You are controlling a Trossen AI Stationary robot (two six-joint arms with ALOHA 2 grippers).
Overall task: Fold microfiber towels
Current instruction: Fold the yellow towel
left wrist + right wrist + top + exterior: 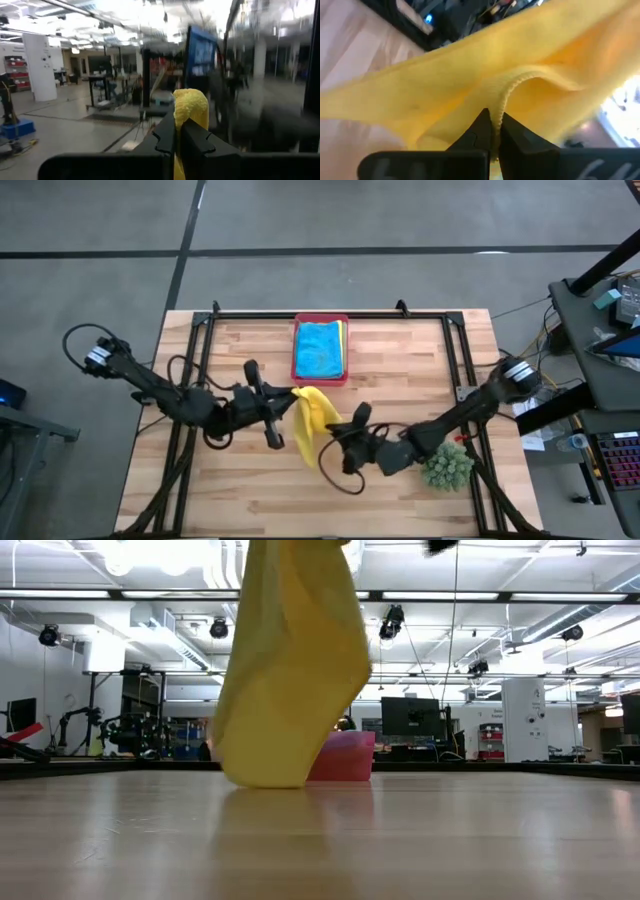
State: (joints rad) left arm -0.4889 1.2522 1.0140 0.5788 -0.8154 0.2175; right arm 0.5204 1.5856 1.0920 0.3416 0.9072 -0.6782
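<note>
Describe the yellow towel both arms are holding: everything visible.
The yellow towel is a soft, fuzzy microfiber cloth with a stitched hem. It hangs off the table, draped in loose folds, its lowest fold at or just above the wood. The left gripper is shut on one edge, a bunched bit poking above its fingers; the right gripper is shut on the hem. Nothing else touches it.

Left end effector (pixel 178 137) closed, dark fingers (pixel 197 142) pressed together on bunched edge of yellow towel (pixel 191 106). Towel bulges above fingertips, continues down between them. Beyond: blurred room, white pillar (pixel 40 67), blue screen (pixel 202 52), dark frames, grey floor (pixel 65 135), bright ceiling lights.
</note>
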